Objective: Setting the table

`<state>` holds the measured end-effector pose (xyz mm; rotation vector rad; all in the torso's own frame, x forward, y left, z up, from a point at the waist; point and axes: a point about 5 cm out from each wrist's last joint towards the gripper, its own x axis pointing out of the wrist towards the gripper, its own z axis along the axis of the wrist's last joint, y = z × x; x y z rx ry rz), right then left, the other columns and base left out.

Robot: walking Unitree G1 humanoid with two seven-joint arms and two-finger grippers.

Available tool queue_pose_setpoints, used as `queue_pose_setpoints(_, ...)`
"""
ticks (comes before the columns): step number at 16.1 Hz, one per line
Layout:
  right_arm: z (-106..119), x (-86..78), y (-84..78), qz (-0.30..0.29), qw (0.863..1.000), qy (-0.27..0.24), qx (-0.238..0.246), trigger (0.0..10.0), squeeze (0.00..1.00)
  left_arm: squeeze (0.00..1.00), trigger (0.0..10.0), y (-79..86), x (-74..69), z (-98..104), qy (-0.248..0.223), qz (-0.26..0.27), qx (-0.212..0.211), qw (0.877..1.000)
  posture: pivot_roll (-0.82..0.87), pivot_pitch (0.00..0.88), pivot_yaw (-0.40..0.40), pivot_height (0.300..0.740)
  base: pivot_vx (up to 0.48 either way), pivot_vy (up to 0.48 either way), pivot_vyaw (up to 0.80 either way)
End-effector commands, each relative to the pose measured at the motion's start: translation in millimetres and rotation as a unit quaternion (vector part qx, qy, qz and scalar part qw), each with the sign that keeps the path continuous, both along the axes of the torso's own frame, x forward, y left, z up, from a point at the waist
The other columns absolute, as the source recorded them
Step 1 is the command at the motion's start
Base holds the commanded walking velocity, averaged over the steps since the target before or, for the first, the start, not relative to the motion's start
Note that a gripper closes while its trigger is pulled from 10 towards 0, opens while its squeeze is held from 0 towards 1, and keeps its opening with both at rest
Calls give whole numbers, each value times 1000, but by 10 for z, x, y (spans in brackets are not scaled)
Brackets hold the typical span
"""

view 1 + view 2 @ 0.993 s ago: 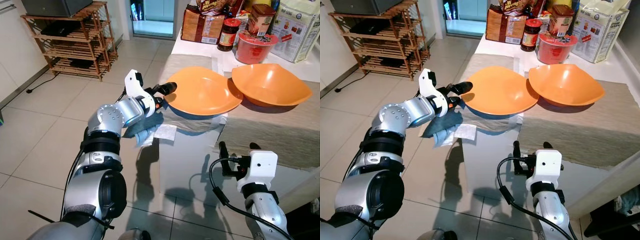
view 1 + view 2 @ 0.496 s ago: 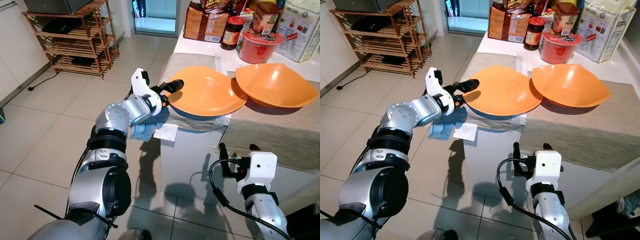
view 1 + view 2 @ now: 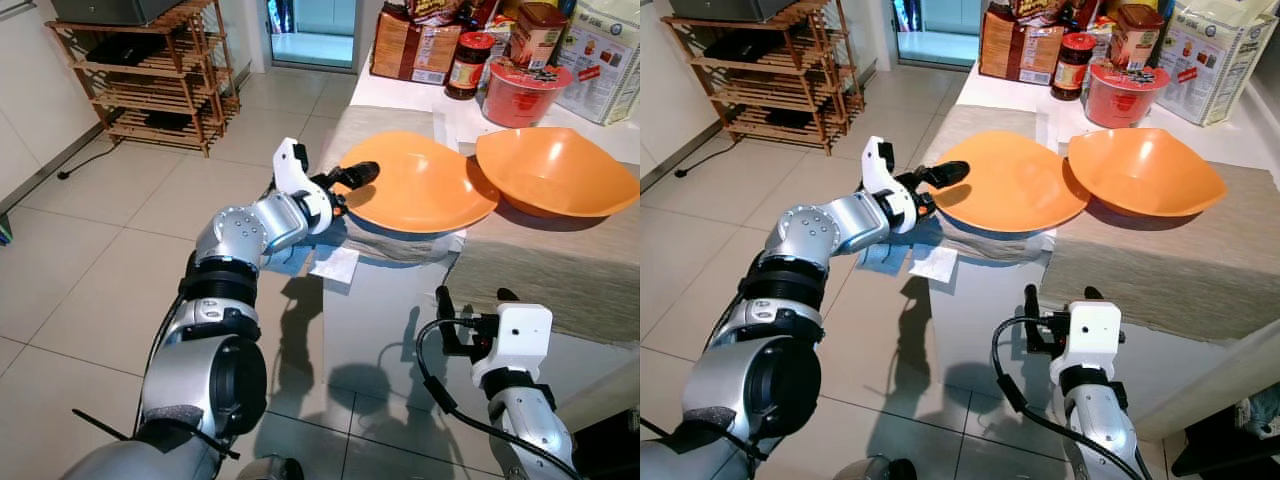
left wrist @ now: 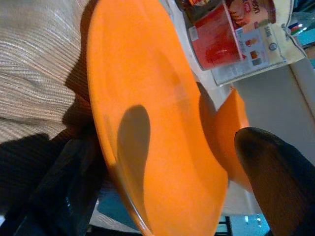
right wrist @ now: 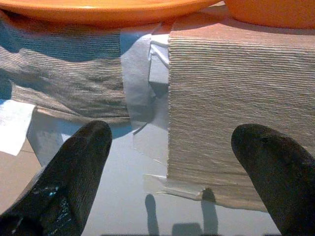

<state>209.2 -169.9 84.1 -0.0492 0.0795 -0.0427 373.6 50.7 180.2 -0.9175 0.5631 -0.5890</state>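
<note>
left tool [image 3: 340,186]: fingers spread wide either side of the near plate [image 3: 420,185] rim, likely to grip and move it | second plate [image 3: 545,170] beyond | right tool [image 3: 470,297]: spread, idle below table [image 3: 385,290] edge

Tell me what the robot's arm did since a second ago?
The left gripper pushed further forward along the near orange bowl's rim, one of its fingers now over the edge and the other below. The second orange bowl and the right gripper, fingers open, stayed put.
</note>
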Motion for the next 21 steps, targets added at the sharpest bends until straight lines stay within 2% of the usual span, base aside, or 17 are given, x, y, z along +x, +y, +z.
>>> queue_pose_setpoints(1, 31, -4, 5, 1, 1000, -2, 0, 10000, 0, 0, 10000, -218, -96, -8, 16, -48, -29, 998, -228, 45, 61, 727, 0, 0, 0)
queue_pose_setpoints(3, 25, -1, 7, 1, 1000, 0, 1, 10000, 0, 0, 10000, -265, -102, 10, 10, -48, -35, 998, -224, 42, 57, 727, 0, 0, 0)
queue_pose_setpoints(7, 31, 1, 16, 2, 1000, -1, 0, 10000, 0, 0, 10000, -258, -96, -79, 5, -38, -15, 999, -227, 44, 59, 727, 0, 0, 0)
queue_pose_setpoints(8, 32, -3, 16, 2, 1000, 0, -1, 10000, 0, 0, 0, -244, -86, -129, 3, -27, 9, 1000, -227, 45, 57, 727, 0, 0, 0)
queue_pose_setpoints(11, 39, -6, 5, 2, 1000, 1, -3, 10000, 0, 0, 0, -159, -72, -294, 0, 3, 96, 995, -229, 52, 54, 727, 0, 0, 0)
queue_pose_setpoints(13, 38, -10, 3, 2, 1000, 2, -4, 10000, 0, 0, 0, -135, -76, -342, -4, 8, 106, 994, -229, 52, 52, 727, 0, 0, 0)
queue_pose_setpoints(15, 41, -6, 2, 3, 1000, 2, -4, 10000, 0, 0, 0, -129, -65, -348, 0, 22, 78, 997, -228, 56, 52, 727, 0, 0, 0)
queue_pose_setpoints(17, 39, -3, 2, 3, 1000, 3, -3, 10000, 0, 0, 0, -69, -17, -321, 25, 53, 23, 998, -228, 52, 52, 727, 0, 0, 0)
queue_pose_setpoints(19, 40, -6, 2, 3, 1000, 3, -3, 10000, 0, 0, 0, 6, 57, -264, 41, 103, -32, 993, -224, 54, 48, 727, 0, 0, 0)
queue_pose_setpoints(21, 46, -3, 9, 7, 1000, 3, -4, 10000, 0, 0, 0, -56, 34, -274, 39, 99, -36, 994, -224, 54, 48, 727, 0, 0, 0)
